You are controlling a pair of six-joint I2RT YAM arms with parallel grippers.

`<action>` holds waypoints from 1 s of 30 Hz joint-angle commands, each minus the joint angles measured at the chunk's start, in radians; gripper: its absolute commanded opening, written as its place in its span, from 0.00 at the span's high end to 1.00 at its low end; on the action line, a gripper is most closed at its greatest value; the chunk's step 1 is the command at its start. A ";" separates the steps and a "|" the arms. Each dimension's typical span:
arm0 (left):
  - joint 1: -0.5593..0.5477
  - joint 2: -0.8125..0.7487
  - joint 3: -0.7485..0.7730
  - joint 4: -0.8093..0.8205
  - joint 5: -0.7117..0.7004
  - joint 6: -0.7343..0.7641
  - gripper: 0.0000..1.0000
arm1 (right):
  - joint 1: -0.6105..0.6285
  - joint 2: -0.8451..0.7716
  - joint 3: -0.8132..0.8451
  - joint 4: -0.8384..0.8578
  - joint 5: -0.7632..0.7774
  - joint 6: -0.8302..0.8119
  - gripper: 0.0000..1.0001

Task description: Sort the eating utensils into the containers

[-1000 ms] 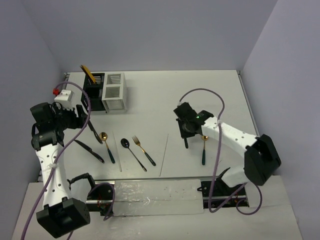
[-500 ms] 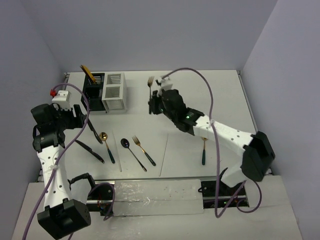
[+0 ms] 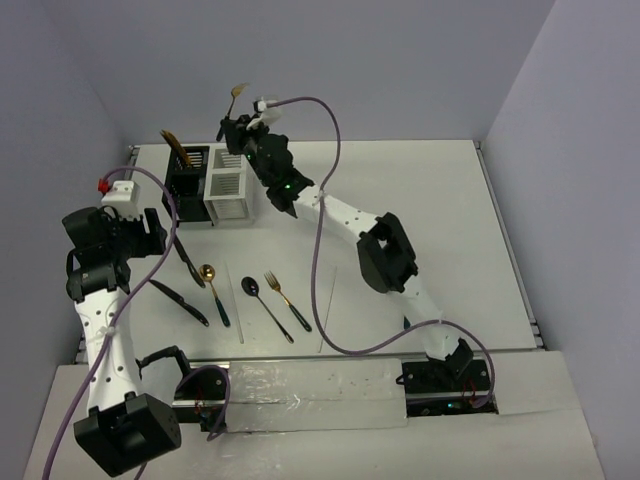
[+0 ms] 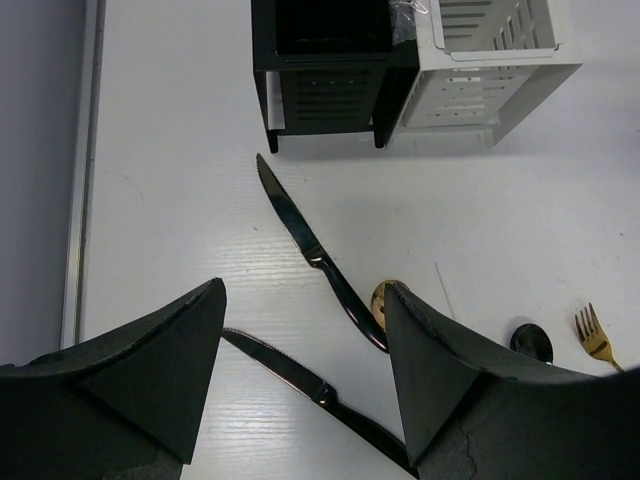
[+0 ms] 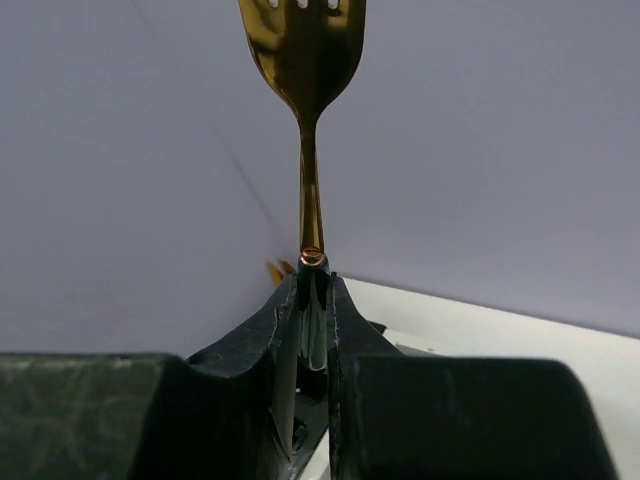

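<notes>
Right arm (image 3: 335,212) reaches toward the tabletop's (image 3: 430,200) far-left corner, the right hand (image 3: 229,126) raised and pinched on an upright fork (image 5: 304,70). Left hand (image 3: 150,228) hovers by the left edge, jaws spread wide

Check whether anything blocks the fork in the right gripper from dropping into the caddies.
Nothing visible does. The right gripper holds the fork prongs-up above the far side of the white caddy, whose top is open. The black caddy beside it has gold utensils leaning out of its far left corner.
</notes>
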 commanded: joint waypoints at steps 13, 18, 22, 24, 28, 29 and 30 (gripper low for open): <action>0.012 0.021 0.027 0.021 0.049 0.001 0.28 | -0.035 0.331 0.322 -0.077 0.179 0.022 1.00; 0.014 0.023 0.035 0.018 0.060 0.003 0.28 | -0.026 0.318 0.304 -0.105 0.167 0.009 1.00; 0.015 0.020 0.038 0.017 0.058 0.005 0.28 | -0.025 0.303 0.290 -0.133 0.153 0.024 0.98; 0.017 0.018 0.038 0.018 0.057 0.006 0.28 | -0.023 0.289 0.259 -0.124 0.139 0.026 0.81; 0.017 0.015 0.037 0.017 0.058 0.008 0.28 | -0.022 0.280 0.255 -0.139 0.122 0.024 0.62; 0.017 0.014 0.037 0.017 0.058 0.008 0.28 | -0.022 0.275 0.243 -0.139 0.118 0.024 0.57; 0.017 0.012 0.037 0.017 0.058 0.009 0.28 | -0.022 0.259 0.232 -0.136 0.115 0.024 0.56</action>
